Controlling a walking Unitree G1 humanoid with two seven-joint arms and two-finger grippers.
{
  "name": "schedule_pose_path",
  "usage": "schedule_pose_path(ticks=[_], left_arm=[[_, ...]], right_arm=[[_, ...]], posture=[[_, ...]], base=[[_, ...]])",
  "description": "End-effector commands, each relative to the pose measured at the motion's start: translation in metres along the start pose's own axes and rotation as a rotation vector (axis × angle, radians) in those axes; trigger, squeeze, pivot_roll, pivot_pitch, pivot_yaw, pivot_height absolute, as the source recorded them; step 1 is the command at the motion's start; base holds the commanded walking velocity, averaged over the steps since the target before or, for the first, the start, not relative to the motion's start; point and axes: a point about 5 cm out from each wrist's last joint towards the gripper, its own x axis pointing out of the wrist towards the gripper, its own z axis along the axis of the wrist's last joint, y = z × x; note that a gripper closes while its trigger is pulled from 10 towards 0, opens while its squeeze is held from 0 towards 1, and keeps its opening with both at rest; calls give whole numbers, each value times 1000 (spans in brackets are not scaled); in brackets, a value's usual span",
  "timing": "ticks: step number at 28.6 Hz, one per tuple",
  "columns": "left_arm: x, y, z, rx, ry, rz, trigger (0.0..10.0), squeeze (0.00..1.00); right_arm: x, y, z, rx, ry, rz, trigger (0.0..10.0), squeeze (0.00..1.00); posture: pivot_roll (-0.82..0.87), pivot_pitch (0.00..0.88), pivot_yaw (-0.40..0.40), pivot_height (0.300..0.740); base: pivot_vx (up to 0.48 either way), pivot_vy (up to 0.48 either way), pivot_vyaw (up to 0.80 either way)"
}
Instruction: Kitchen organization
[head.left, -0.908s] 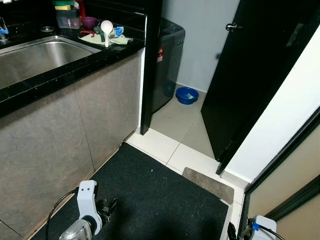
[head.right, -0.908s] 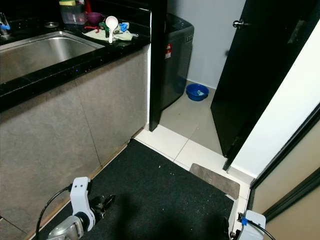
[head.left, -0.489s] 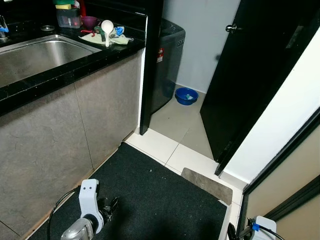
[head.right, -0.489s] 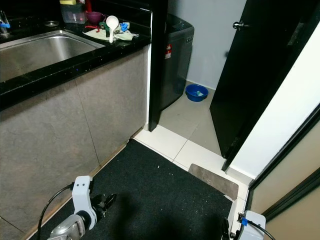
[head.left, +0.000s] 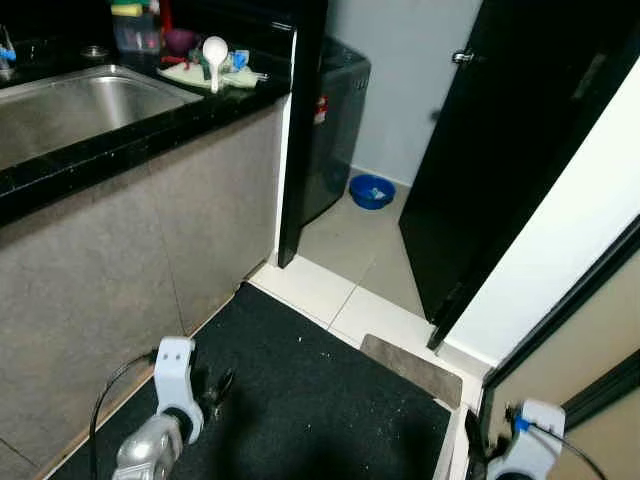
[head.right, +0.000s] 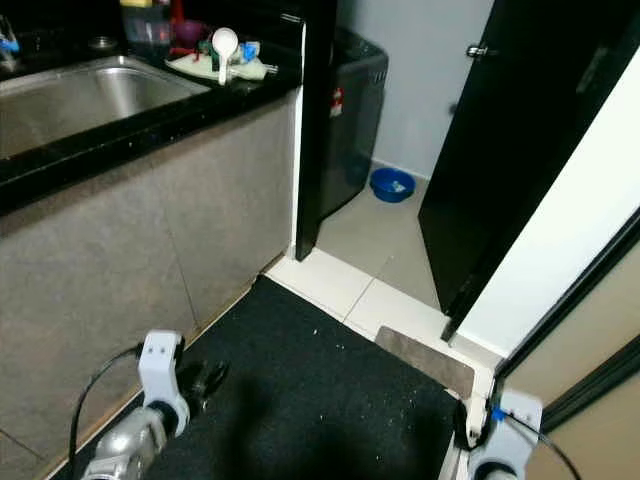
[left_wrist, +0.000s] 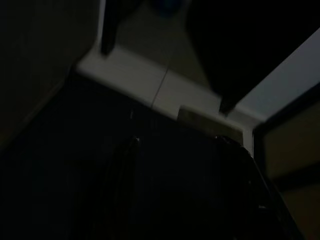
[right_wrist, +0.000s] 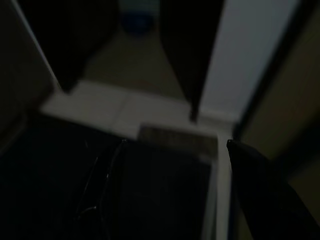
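Note:
A black counter (head.left: 150, 122) with a steel sink (head.left: 70, 100) runs along my left. At its far end lie a white ladle (head.left: 213, 52), a purple bowl (head.left: 180, 40), a clear container (head.left: 135, 35) and a pale cloth (head.left: 190, 75) with small items on it. My left gripper (left_wrist: 177, 145) hangs low beside the cabinet front, open over the black mat. My right gripper (right_wrist: 175, 145) is moving up at my right side, open too, with nothing between its fingers.
A black floor mat (head.left: 320, 410) lies under me, with a small grey mat (head.left: 412, 368) at its far corner. Beyond are pale tiles, a blue bowl (head.left: 371, 190) on the floor, a grey appliance (head.left: 335, 120) and an open black door (head.left: 500, 150).
The whole picture has shifted a little and blurred, so the camera moved. Both arms rose slightly; the right wrist shows higher at the bottom edge.

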Motion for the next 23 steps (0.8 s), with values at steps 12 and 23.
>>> schedule_pose_path(ticks=[12, 23], left_arm=[[18, -66, 46, 131, -158, -326, 10000, 0], [17, -52, 49, 175, -147, -59, 10000, 0]], right_arm=[[11, 58, 56, -69, -218, 200, 10000, 0], [11, 81, 53, -68, -150, 236, 10000, 0]], posture=[[23, 0, -80, 740], [26, 0, -65, 740]], base=[[0, 0, 0], [0, 0, 73]])
